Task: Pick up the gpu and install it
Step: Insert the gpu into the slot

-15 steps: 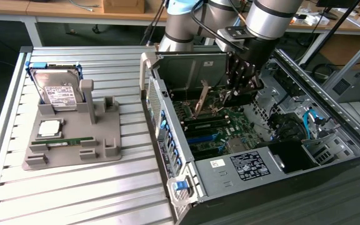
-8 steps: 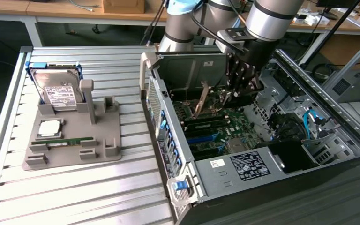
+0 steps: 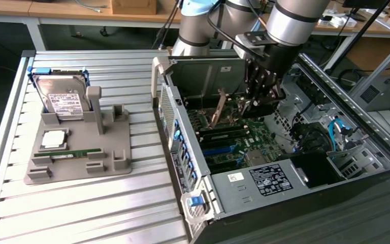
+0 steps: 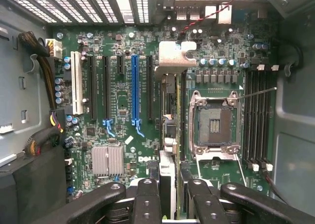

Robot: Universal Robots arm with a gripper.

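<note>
The gripper [image 3: 261,99] hangs inside the open case [image 3: 357,147] in the upper middle of the exterior view, its fingers [image 4: 147,202] closed on the gpu [image 3: 218,108], a thin card held tilted on edge above the motherboard [image 3: 239,147]. In the wrist view the gpu [image 4: 170,150] shows edge-on, running from between the fingers up toward its silver bracket [image 4: 173,54]. The motherboard [image 4: 123,145] reads "DELL" in white near a ribbed heatsink [image 4: 107,161]; a blue slot [image 4: 134,91] and a white slot [image 4: 76,81] stand beside black ones. A white label [image 3: 269,180] lies on the power supply, its text too small to read. At the exterior view's left, a grey tray [image 3: 79,168] holds a hard drive [image 3: 63,99] with a white label, a cpu [image 3: 54,138] and a green memory stick [image 3: 76,152].
</note>
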